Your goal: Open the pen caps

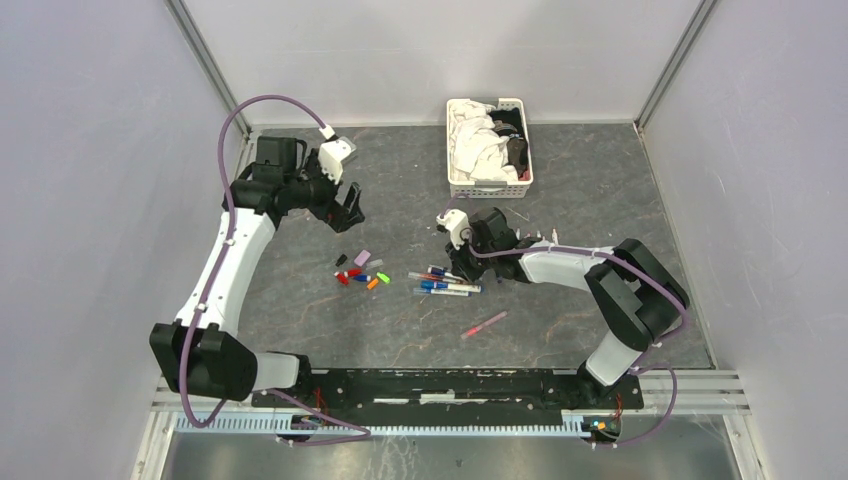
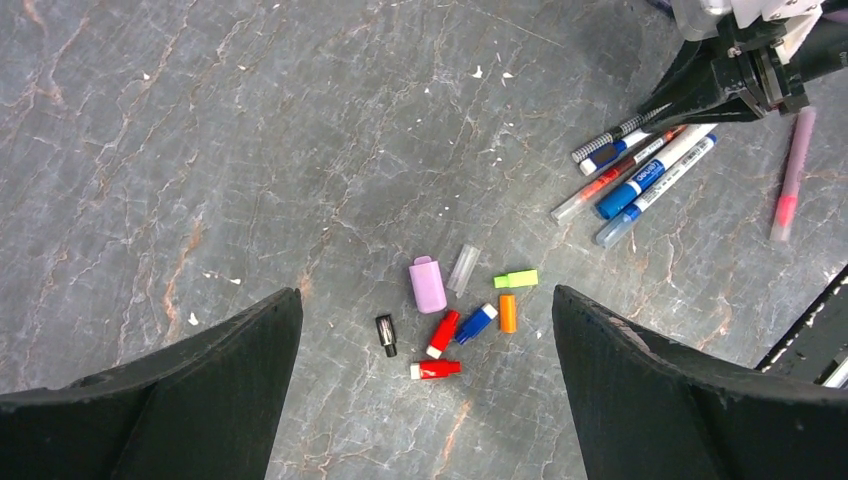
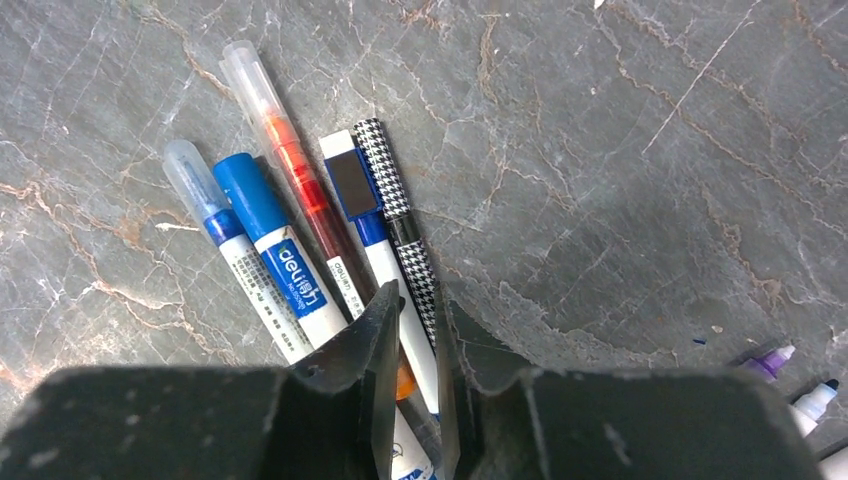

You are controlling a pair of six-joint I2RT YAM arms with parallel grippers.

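Observation:
Several loose pen caps (image 2: 443,333), red, blue, orange, green, lilac, black and clear, lie in a cluster on the grey table; they also show in the top view (image 1: 358,270). My left gripper (image 2: 425,400) hangs open and empty above them (image 1: 348,210). A bunch of pens (image 3: 290,270) lies to their right (image 1: 445,283). My right gripper (image 3: 412,295) is down at that bunch (image 1: 468,258), its jaws nearly together around a white pen with a blue band (image 3: 375,240), beside a houndstooth pen (image 3: 395,200).
A pink pen (image 1: 486,323) lies alone nearer the bases. A white slatted basket (image 1: 490,188) of cloths stands at the back. Uncapped pen tips (image 3: 770,360) lie by the right wrist. Grey walls close in both sides.

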